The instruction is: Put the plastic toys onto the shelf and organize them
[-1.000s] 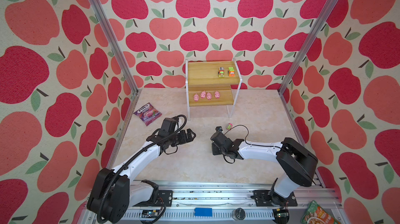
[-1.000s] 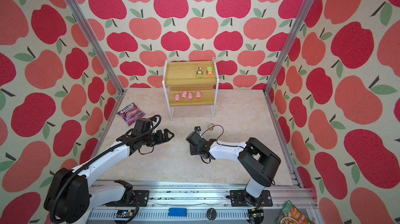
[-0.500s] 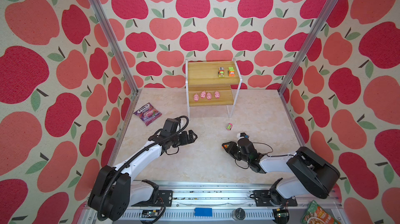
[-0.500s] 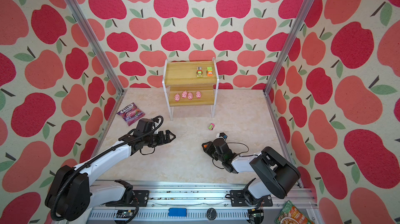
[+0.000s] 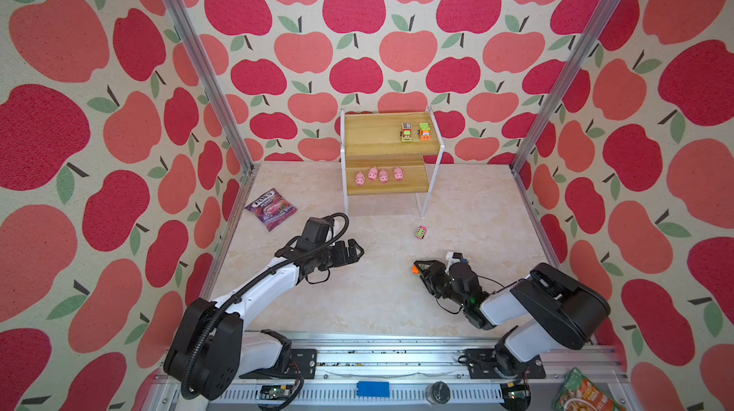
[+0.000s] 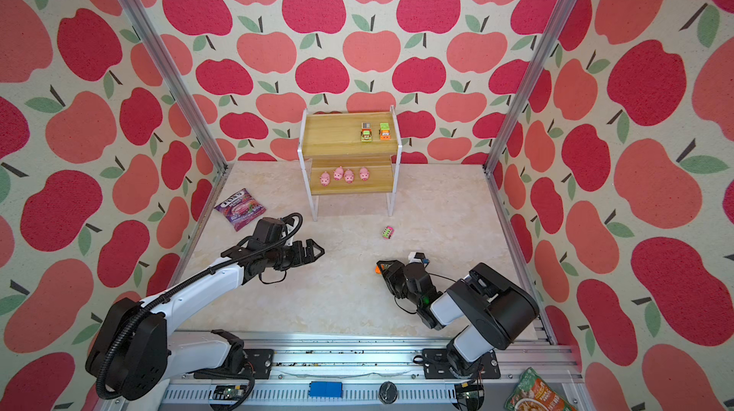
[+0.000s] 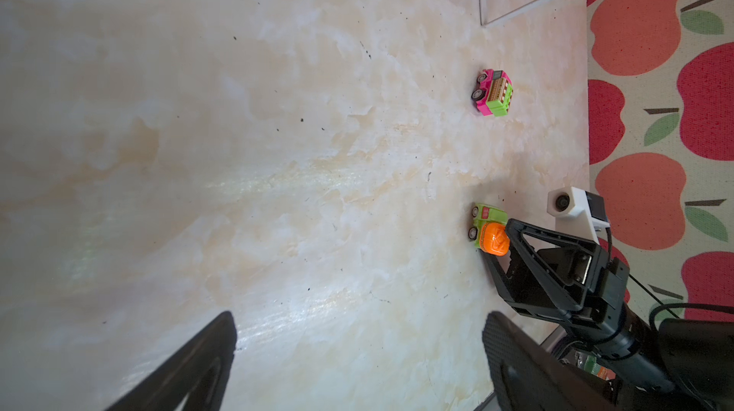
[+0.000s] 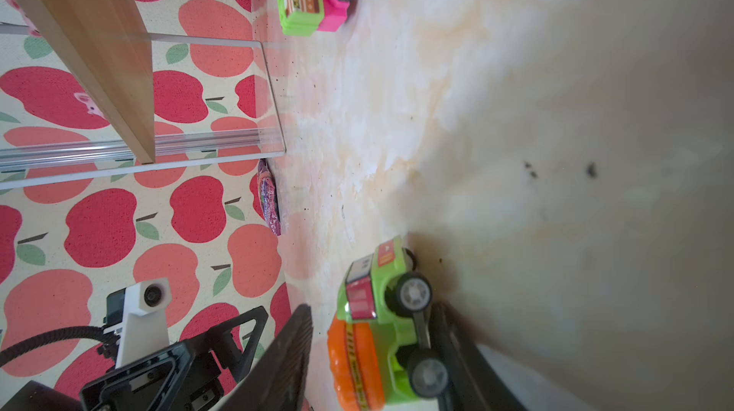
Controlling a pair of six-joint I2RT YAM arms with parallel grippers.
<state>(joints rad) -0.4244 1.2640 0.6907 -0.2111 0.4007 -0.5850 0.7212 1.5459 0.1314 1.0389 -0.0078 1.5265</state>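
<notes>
A green toy truck [image 8: 377,309] with an orange drum lies on the floor between the fingers of my right gripper [image 8: 373,311], at the front right in both top views [image 5: 414,268] [image 6: 378,268]. The jaws stand open. A gap shows beside the drum, and the wheels touch the other finger. A pink and green vehicle [image 5: 421,232] [image 7: 494,97] sits on the floor in front of the shelf [image 5: 377,139]. The shelf's top board holds two vehicles [image 5: 406,133]; several pink pigs [image 5: 377,176] line the lower board. My left gripper [image 5: 359,252] [image 7: 357,321] hangs open and empty over the floor's middle.
A purple candy bag [image 5: 271,209] lies by the left wall. A snack packet [image 5: 584,393] lies outside the cell at the front right. Apple-print walls and metal posts [image 5: 536,111] close in the floor. The shelf's thin white legs [image 5: 425,204] stand near the pink vehicle.
My right arm has folded back toward the right, shifting its gripper a little rightward, and its jaws have widened around the green truck. The left arm has barely moved.
</notes>
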